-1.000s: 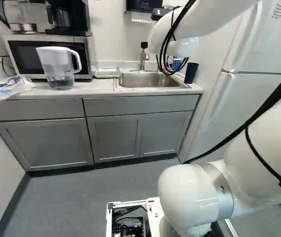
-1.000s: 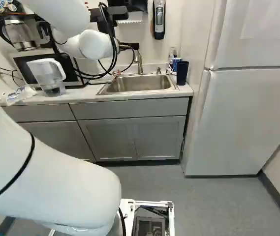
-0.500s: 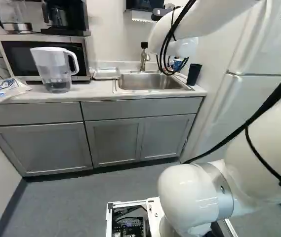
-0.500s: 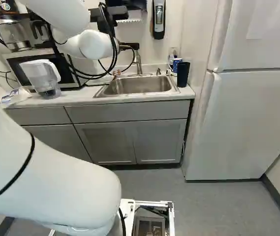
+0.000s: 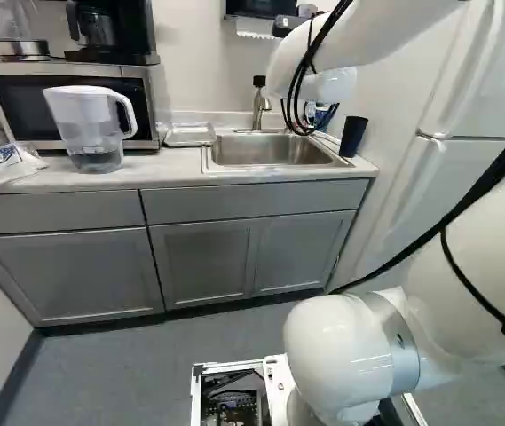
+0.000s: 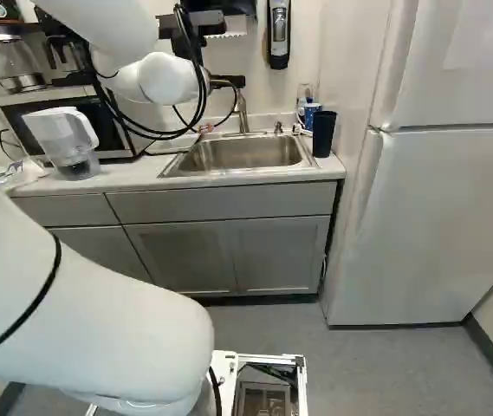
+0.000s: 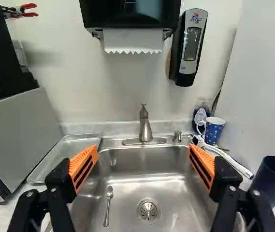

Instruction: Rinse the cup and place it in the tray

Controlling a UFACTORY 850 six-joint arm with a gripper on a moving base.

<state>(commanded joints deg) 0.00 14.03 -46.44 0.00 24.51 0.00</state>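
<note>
Part of my gripper (image 6: 230, 81) shows near the faucet in the right base view. In the wrist view my gripper (image 7: 142, 166) stands wide open above the sink (image 7: 151, 186), nothing between its fingers. A dark blue cup (image 7: 272, 180) is on the counter on the fridge side, outside one finger; the left base view shows that cup (image 5: 352, 135) too. Behind it stands a smaller patterned blue cup (image 7: 214, 131). The shallow metal tray (image 7: 65, 157) lies beside the sink, past the other finger. Ahead is the faucet (image 7: 145, 126).
A spoon (image 7: 108, 205) lies in the sink. A water pitcher (image 5: 92, 127) stands before the microwave (image 5: 21, 99), with a plastic bag (image 5: 2, 167) near it. The fridge (image 6: 437, 217) borders the counter. Towel dispenser (image 7: 130, 17) and soap dispenser (image 7: 189, 47) hang above.
The base has moved: the counter has shifted and looks slightly nearer, with the pitcher farther left and the fridge farther right. The arm holds its pose against its lowest joint.
</note>
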